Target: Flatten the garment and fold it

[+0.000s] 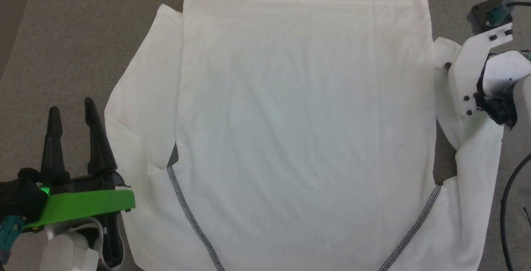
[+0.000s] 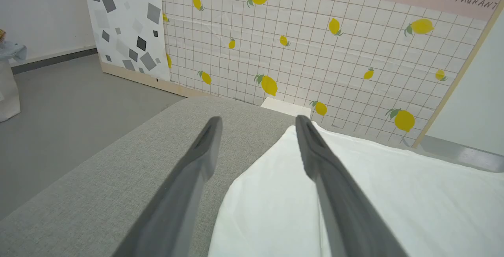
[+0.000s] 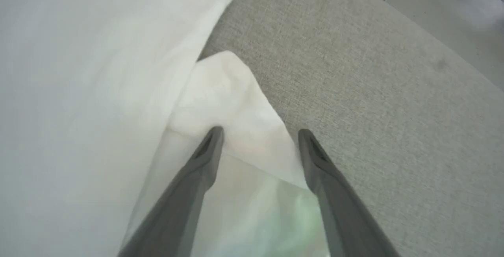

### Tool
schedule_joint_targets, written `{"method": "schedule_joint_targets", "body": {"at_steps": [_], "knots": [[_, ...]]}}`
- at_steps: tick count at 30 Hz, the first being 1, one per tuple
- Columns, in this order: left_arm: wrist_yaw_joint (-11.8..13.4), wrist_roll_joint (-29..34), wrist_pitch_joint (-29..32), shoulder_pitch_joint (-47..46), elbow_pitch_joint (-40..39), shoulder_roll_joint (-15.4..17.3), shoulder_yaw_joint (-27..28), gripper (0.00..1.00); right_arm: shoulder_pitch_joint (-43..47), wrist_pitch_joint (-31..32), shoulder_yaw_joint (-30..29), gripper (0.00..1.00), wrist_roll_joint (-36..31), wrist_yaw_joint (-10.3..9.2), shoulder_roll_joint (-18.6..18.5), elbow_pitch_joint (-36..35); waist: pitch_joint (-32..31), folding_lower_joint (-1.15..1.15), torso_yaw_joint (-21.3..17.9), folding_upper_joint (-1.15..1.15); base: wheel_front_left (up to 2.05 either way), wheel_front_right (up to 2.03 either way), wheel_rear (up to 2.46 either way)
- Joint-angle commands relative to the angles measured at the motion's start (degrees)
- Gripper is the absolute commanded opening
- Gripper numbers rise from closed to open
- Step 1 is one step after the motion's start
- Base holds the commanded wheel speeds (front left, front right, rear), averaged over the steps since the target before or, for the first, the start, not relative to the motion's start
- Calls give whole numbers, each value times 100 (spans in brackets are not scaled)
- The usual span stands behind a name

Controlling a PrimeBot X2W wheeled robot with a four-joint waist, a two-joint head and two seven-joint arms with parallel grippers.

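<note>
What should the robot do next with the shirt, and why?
Probably close the right pincer on the sleeve end, to pull it outward: the shirt lies flat, that sleeve is bent along the body, and the open pincer is right at it.

You are looking at a desk (image 1: 62, 55) covered in grey woven cloth, with a rounded corner at the upper left of the head frame. The white garment (image 1: 303, 117) lies directly on it, spread flat across the middle, hem toward the top of the frame. One sleeve (image 1: 141, 105) lies along the body on the left. The other sleeve (image 1: 473, 179) is bent at the right, its end resting on the cloth. Dark zigzag stitching (image 1: 188, 213) runs near the bottom. You can see bare grey cloth on the left, top and right.
</note>
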Motion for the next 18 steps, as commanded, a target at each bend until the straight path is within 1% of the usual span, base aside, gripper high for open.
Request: {"method": "schedule_joint_targets", "body": {"at_steps": [1, 3, 4, 5, 6, 9, 11, 14, 18], "knots": [[-75, 59, -25, -117, 31, -47, 65, 100, -89, 67, 98, 100, 20, -9, -43, 99, 169, -1, 139, 0, 0, 0, 0], [-151, 112, -25, -131, 75, -99, 121, 100, -111, 133, 147, 100, 116, -9, -54, 231, 158, -1, 133, 0, 0, 0, 0], [-187, 138, -25, -133, 108, -120, 151, 100, -113, 178, 110, 62, 167, -9, -41, 308, 134, -1, 122, 0, 0, 0, 0], [-213, 159, -25, -132, 129, -134, 175, 100, -116, 175, 97, 17, 203, -9, -30, 343, 106, -1, 107, 0, 0, 0, 0], [-246, 174, -25, -126, 157, -149, 196, 100, -120, 134, 48, 0, 233, -9, -31, 367, 70, -1, 92, 0, 0, 0, 0], [-312, 233, -25, -102, 227, -174, 240, 100, -85, 17, -227, 0, 339, -9, -19, 426, -71, -1, 42, 0, 0, 0, 0], [-353, 257, -26, -91, 254, -186, 248, 100, -22, -128, -512, 0, 408, -9, -56, 432, -192, -1, 21, 0, 0, 0, 0], [-393, 280, -26, -13, 330, -197, 251, 100, 230, -337, -1079, 0, 569, -9, -140, 369, -450, -1, -18, 0, 0, 0, 0], [-425, 275, -26, 146, 380, -204, 291, 100, 793, -488, -2038, 0, 793, -9, -262, 201, -795, -1, -100, 0, 0, 0, 0]]}}
